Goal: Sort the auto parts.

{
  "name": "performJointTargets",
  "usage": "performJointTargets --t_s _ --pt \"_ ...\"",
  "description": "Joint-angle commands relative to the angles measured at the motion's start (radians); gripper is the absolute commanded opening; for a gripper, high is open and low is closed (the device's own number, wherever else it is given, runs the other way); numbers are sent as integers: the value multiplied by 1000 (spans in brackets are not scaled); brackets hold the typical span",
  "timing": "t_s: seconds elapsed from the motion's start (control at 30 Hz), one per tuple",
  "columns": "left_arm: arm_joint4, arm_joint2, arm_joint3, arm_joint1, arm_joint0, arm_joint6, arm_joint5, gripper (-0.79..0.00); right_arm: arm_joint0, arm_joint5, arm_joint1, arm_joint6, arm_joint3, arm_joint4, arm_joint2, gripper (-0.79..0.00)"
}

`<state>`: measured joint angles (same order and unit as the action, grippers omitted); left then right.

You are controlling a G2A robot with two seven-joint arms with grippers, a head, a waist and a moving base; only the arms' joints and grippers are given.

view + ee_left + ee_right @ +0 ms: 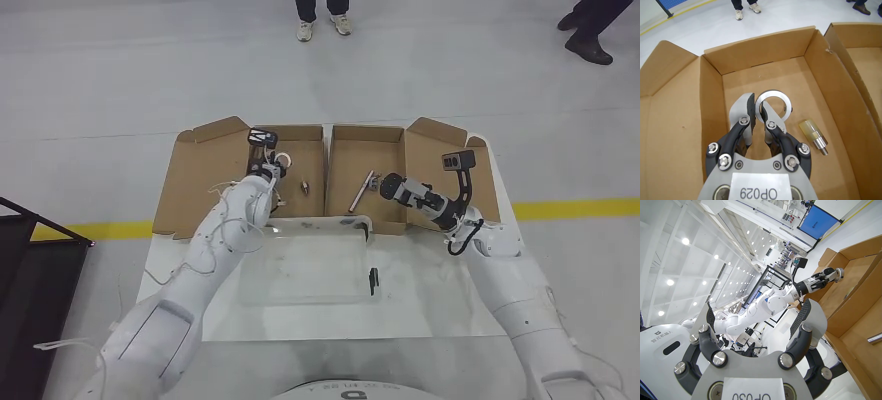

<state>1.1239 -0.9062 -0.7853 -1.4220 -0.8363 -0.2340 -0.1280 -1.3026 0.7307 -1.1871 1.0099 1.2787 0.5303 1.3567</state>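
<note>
My left gripper (758, 106) is shut on the wall of a silver metal ring (773, 106), one finger inside it and one outside. It holds the ring just above the floor of the left cardboard box (687, 113). A short cylinder (813, 135) with a yellowish cap and a threaded stud lies on that box floor beside the ring. In the top view the left gripper (275, 165) hangs over the left box (200, 190). My right gripper (757, 317) is open and holds nothing; it hovers over the right box (345, 165) near a metal rod (360, 190).
A clear plastic tray (250, 285) sits mid-table in front of the boxes, with a small black part (373, 280) at its right side. The two boxes (857, 298) stand side by side with flaps spread outward. The rod's end (874, 339) rests on the right box floor.
</note>
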Motion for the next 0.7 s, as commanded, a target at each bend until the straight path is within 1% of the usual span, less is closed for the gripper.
performJointTargets --t_s 0.0,0.07,0.13,0.17,0.2,0.27,0.37,0.5,0.67 --pt "1 -2 2 -2 1 2 1 -511 0 0 0 0 0 0 0 0" --pt "1 -5 1 -3 1 2 3 -440 0 0 0 0 0 0 0 0" --pt "3 -7 0 -4 0 1 6 -413 0 0 0 0 0 0 0 0" --pt "5 -8 -2 -5 -1 3 8 -348 0 0 0 0 0 0 0 0" --pt "7 -9 -4 -5 -3 5 10 -302 0 0 0 0 0 0 0 0" --pt "10 -12 -10 -5 -7 8 14 -265 0 0 0 0 0 0 0 0" --pt "4 -21 -26 -5 -16 14 28 -249 0 0 0 0 0 0 0 0" --pt "-28 -51 -66 1 -36 16 67 -249 0 0 0 0 0 0 0 0" --pt "-117 -142 -166 27 -93 -2 162 -249 0 0 0 0 0 0 0 0"
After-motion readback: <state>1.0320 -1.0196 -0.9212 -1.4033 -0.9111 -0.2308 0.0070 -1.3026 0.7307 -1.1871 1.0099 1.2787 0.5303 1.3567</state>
